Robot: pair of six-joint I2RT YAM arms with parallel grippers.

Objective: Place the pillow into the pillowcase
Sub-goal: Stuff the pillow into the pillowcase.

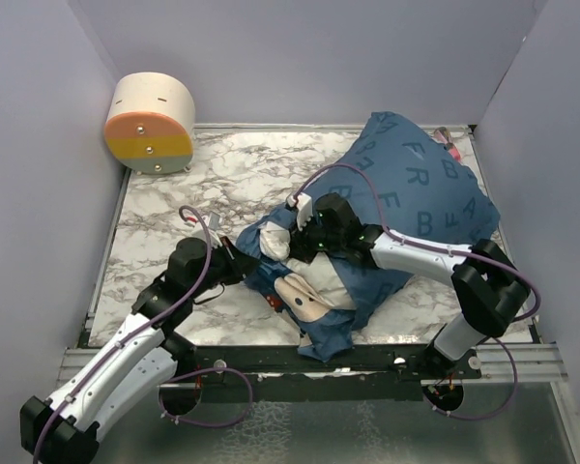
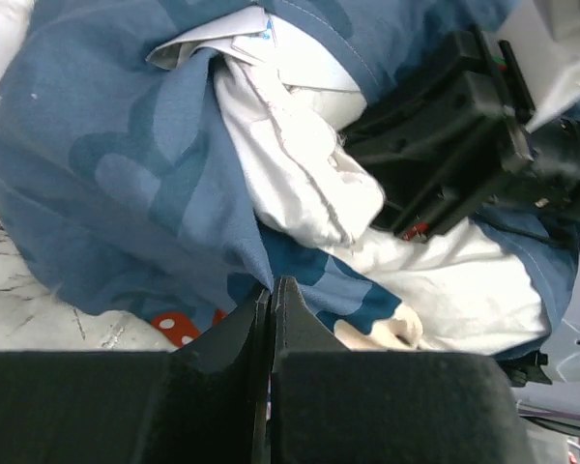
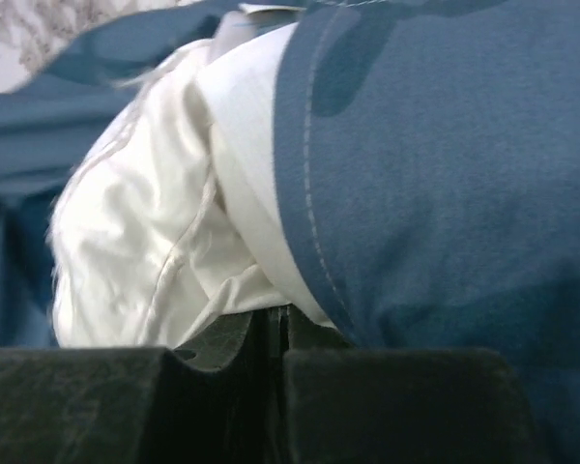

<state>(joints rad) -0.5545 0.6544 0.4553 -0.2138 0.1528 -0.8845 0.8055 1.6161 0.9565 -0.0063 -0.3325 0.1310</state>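
The left tool is clamped flat on a thin pillowcase fold near its mouth. The right tool, also closed, nips where hem meets pillow. The pillow looks soft, light and springy, mostly sheathed, lying toward the bench's far corner, so grip the hem, not the filling.

One pillow, one pillowcase, one round box, two tools: left tool, right tool

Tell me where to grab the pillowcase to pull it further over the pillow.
Grip the pillowcase by its stitched hem at the open mouth, where it rims the exposed pillow. Come from the near, open end, jaws across the edge: it lies loose and folded there, while the far end is stuffed taut.
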